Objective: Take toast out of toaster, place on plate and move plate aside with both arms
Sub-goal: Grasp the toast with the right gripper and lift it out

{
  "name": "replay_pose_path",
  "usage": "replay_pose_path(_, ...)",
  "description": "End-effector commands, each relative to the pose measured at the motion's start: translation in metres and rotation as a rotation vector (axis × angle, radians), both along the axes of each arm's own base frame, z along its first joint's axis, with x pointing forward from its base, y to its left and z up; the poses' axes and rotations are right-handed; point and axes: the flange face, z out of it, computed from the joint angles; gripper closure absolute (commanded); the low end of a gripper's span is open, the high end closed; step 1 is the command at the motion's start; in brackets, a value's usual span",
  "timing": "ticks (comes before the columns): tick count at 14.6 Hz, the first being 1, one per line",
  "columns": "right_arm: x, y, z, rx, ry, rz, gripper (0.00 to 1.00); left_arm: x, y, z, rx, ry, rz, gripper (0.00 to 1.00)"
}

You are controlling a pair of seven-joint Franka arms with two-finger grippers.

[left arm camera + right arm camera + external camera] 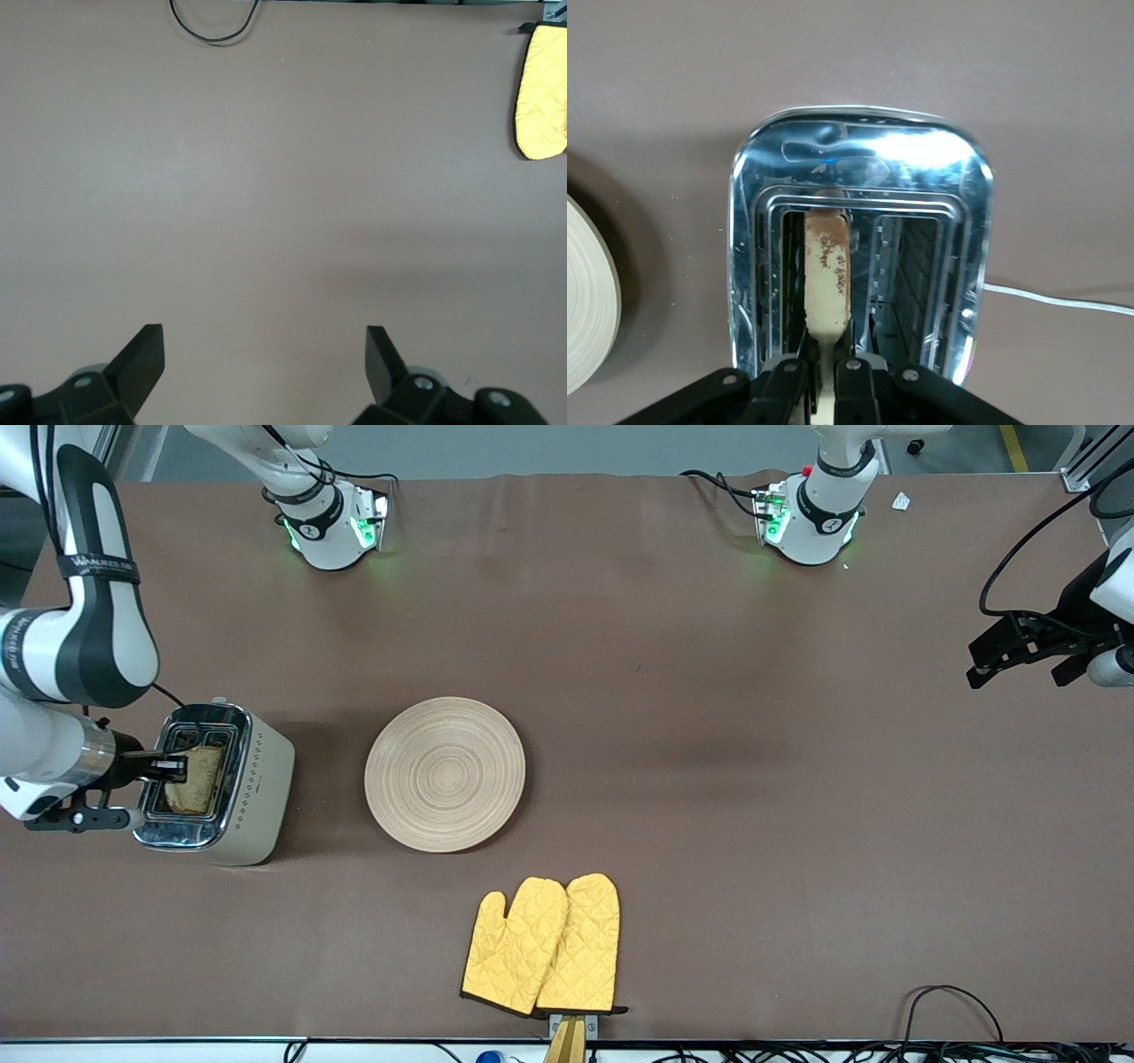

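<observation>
The toast [197, 781] stands in a slot of the silver toaster [252, 797] at the right arm's end of the table. My right gripper [174, 767] is over the toaster and shut on the toast's upper edge. In the right wrist view the toast [826, 274] shows edge-on between my closed fingers [859, 382]. The round wooden plate [445, 773] lies flat beside the toaster, toward the table's middle; its rim shows in the right wrist view [589, 301]. My left gripper [1019, 654] waits open and empty above bare table at the left arm's end [264, 354].
Two yellow oven mitts [545, 945] lie nearer the front camera than the plate, by the table's edge; one shows in the left wrist view [540, 93]. A white cord [1063, 299] runs from the toaster. Black cables [957, 1010] lie at the front edge.
</observation>
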Motion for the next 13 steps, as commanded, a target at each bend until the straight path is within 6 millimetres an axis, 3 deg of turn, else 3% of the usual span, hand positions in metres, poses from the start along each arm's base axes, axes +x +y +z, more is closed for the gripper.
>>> replay_pose_path(1, -0.002, -0.002, 0.054, 0.024, -0.027, -0.006, 1.00, 0.001, 0.000, 0.003, 0.014, 0.005, 0.000, 0.00)
replay_pose_path(4, -0.011, 0.016, 0.106, 0.083, -0.053, 0.003, 0.99, 0.000, -0.003, 0.004, 0.014, 0.003, -0.001, 0.00)
replay_pose_path(7, -0.019, 0.071, 0.138, 0.068, -0.095, 0.070, 1.00, 0.001, -0.001, 0.004, 0.012, 0.003, 0.000, 0.00)
replay_pose_path(11, -0.014, 0.118, 0.131, 0.084, -0.130, 0.091, 0.99, 0.000, -0.003, 0.004, 0.012, 0.003, -0.003, 0.00)
replay_pose_path(13, -0.014, 0.141, 0.104, 0.144, -0.121, 0.037, 1.00, 0.001, -0.001, 0.004, 0.013, 0.003, -0.001, 0.00)
